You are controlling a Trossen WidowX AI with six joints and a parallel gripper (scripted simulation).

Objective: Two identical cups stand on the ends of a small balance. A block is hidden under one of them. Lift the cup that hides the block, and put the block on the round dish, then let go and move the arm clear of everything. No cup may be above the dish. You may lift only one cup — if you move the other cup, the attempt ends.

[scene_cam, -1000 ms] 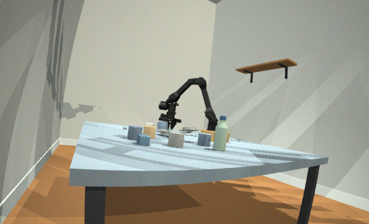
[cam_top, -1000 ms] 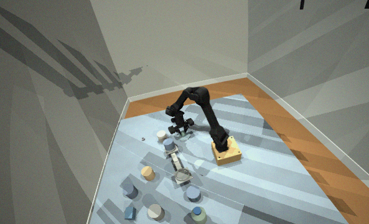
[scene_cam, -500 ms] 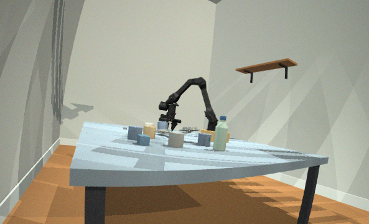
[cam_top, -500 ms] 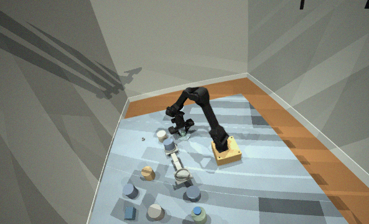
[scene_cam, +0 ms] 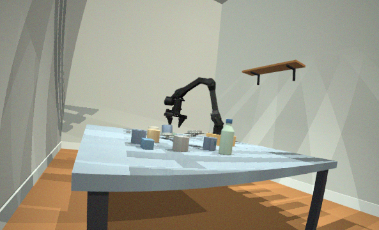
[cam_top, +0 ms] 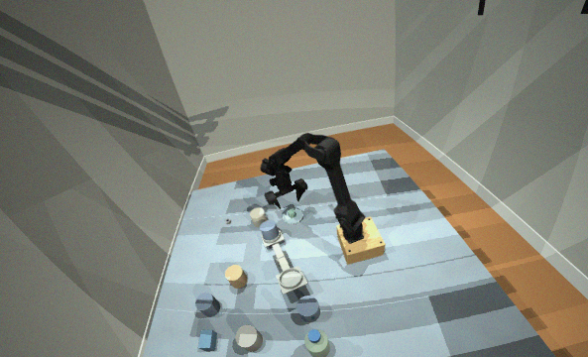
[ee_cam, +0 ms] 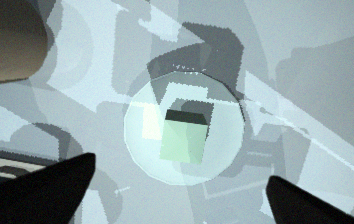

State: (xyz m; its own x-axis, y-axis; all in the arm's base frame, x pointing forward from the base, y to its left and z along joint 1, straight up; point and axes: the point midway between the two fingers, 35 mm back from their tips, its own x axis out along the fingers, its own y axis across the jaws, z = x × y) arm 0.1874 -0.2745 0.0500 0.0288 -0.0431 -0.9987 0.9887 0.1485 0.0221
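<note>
The pale green block (cam_top: 292, 213) (ee_cam: 182, 144) lies on the round, glassy dish (ee_cam: 137, 150), inside its rim. My gripper (cam_top: 290, 202) (scene_cam: 174, 125) (ee_cam: 183, 172) is open and empty, above the dish and block, with a fingertip to each side in the wrist view. One blue cup (cam_top: 269, 231) (scene_cam: 167, 128) stands on the far end of the balance (cam_top: 281, 258). The balance's near end shows a bare round pan. Two blue-grey cylinders (cam_top: 307, 308) (cam_top: 207, 304) stand off the balance; I cannot tell which is the other cup. No cup is above the dish.
A cream cylinder (cam_top: 258, 216) (ee_cam: 10, 45) stands close beside the dish. Toward the near edge stand a yellow cylinder (cam_top: 236, 276) (scene_cam: 153, 135), a grey cylinder (cam_top: 248, 338) (scene_cam: 180, 144), a blue block (cam_top: 207, 340) (scene_cam: 147, 144) and a green bottle (cam_top: 317, 343) (scene_cam: 226, 140).
</note>
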